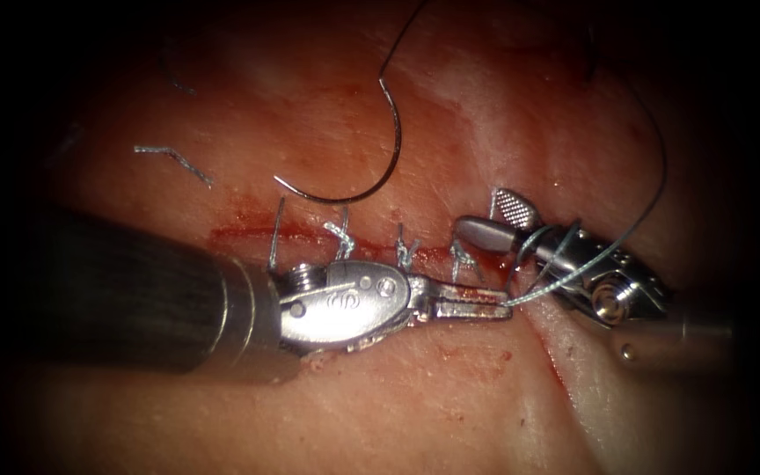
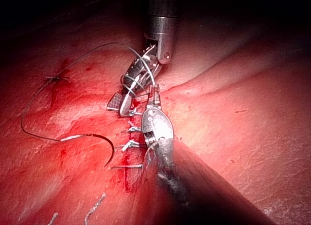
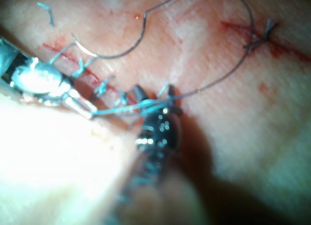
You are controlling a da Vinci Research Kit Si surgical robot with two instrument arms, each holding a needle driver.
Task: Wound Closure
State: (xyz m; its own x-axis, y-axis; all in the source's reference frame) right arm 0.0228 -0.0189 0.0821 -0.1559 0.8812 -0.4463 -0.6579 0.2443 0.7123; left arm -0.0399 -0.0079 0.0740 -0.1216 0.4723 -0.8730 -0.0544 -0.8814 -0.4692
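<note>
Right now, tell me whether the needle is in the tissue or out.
Out. The needle lies free on the tissue above the cut, its whole curve showing. The left pincer holds thread; the right pincer stands open.

Thin dark suture thread (image 1: 653, 167) runs off endoscope view's top edge; right arm's steel needle driver (image 3: 158, 125) blurred, shaft fading into shadow.

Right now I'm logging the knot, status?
Left tool shut on thread. Right tool open, thread wrapped round it. Needle lies free on tissue.
</note>
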